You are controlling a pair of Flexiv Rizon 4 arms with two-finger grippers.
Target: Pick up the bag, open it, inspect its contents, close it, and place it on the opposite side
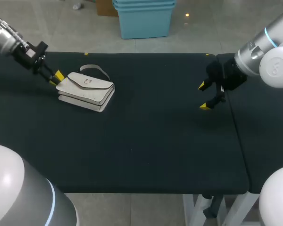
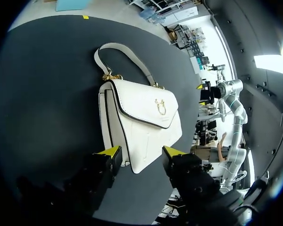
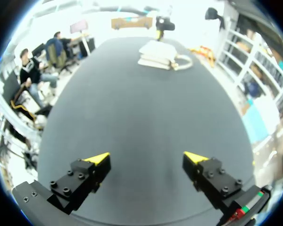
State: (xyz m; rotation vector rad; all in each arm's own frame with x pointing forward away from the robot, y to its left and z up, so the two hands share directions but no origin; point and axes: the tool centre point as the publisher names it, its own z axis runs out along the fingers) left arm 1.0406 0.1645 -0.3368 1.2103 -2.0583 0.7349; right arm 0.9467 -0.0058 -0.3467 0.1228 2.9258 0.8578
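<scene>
Holding the left claw (image 2: pixel 141 151) spread, straddling the left end of the white leather flap handbag (image 1: pixel 87 89), yellow tips just beside its edges and not visibly pinching it. Lying flat at the far left of the black tabletop (image 1: pixel 155 141), flap shut, strap curling toward the far edge. Hanging the right claw (image 1: pixel 203 96) spread too, well apart at the right, pinching nothing. Judging this to be the pick-up step, barely begun. Next, likely calling for pressing the left fingers onto the handbag, lifting, then bringing the right claw over to the flap.
</scene>
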